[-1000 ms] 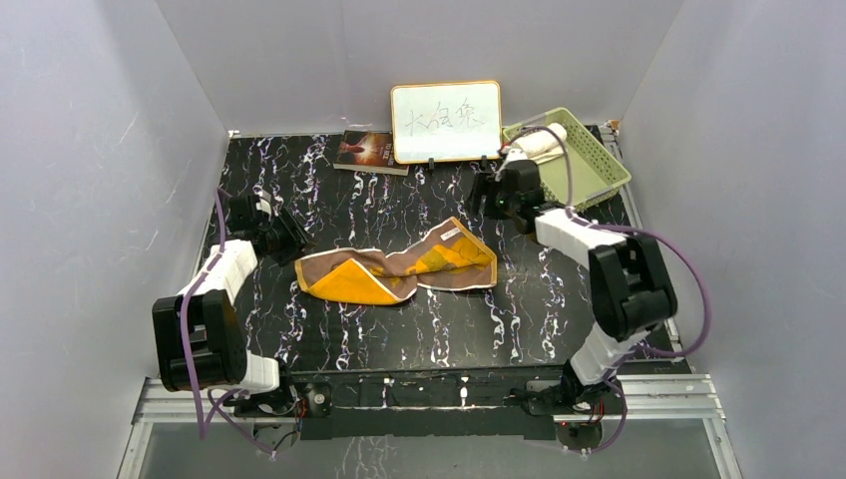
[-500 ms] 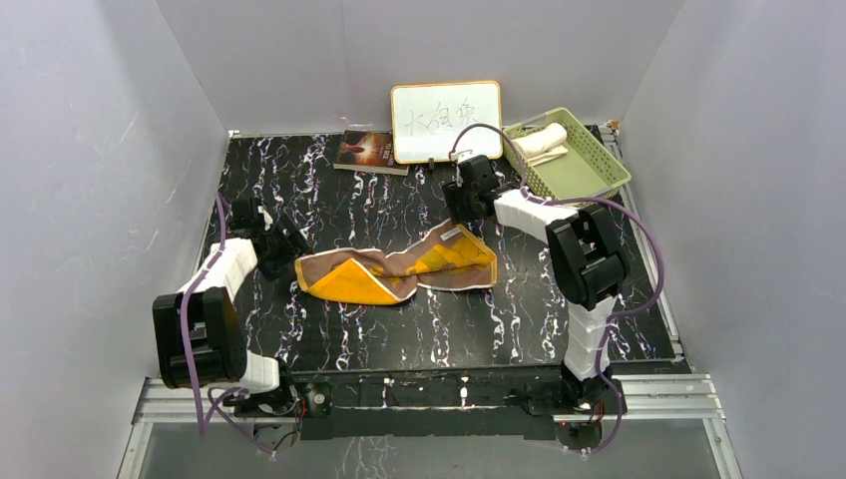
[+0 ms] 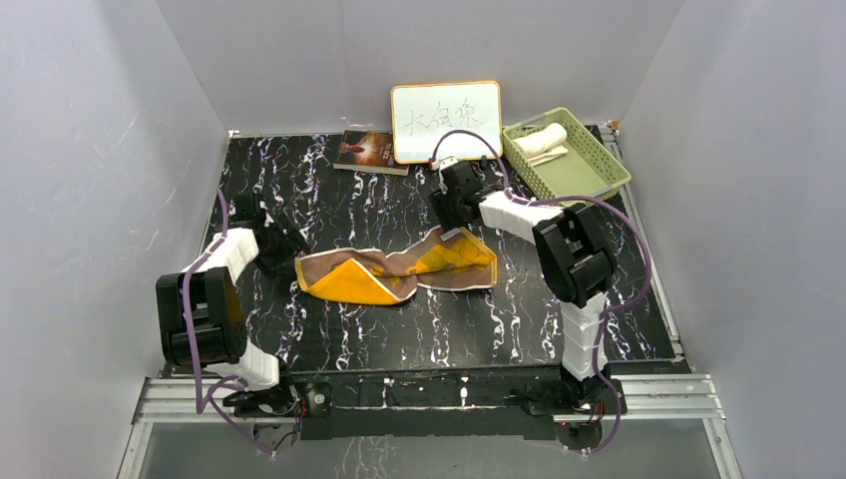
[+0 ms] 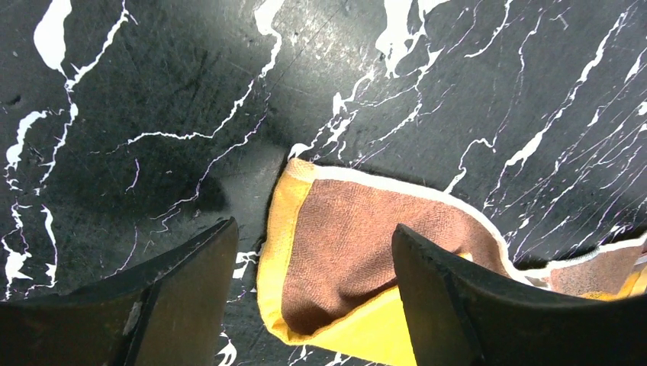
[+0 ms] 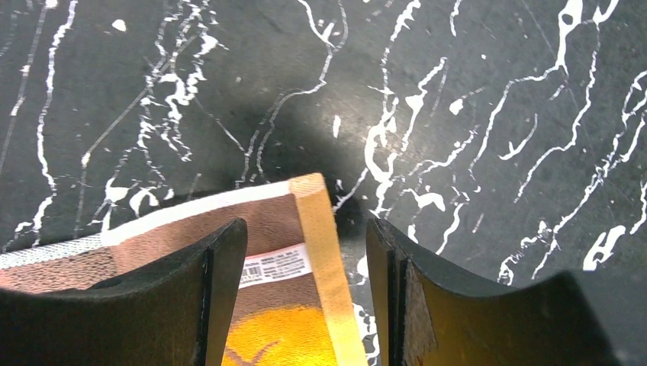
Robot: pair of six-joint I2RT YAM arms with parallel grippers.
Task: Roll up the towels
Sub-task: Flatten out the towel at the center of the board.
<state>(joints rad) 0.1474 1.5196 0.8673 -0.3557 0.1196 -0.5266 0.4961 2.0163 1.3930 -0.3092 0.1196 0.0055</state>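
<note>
An orange-yellow towel with brown patches (image 3: 399,267) lies crumpled and partly folded in the middle of the black marbled table. My left gripper (image 3: 282,247) is open at its left end; in the left wrist view that folded end (image 4: 366,252) lies between the spread fingers of the gripper (image 4: 313,230). My right gripper (image 3: 451,212) is open above the towel's far right corner. The right wrist view shows that corner and its white label (image 5: 275,263) below the gap of the gripper (image 5: 307,229). A cream-white towel (image 3: 544,140) lies rolled in the green basket.
The green basket (image 3: 589,175) stands at the back right. A white board with an orange frame (image 3: 446,120) and a dark book (image 3: 369,150) are at the back edge. Grey walls close in the table on three sides.
My right arm swung left from the basket to the towel's far right corner, its jaws narrowing a little. My left gripper opened wider and edged toward the towel's left end.
</note>
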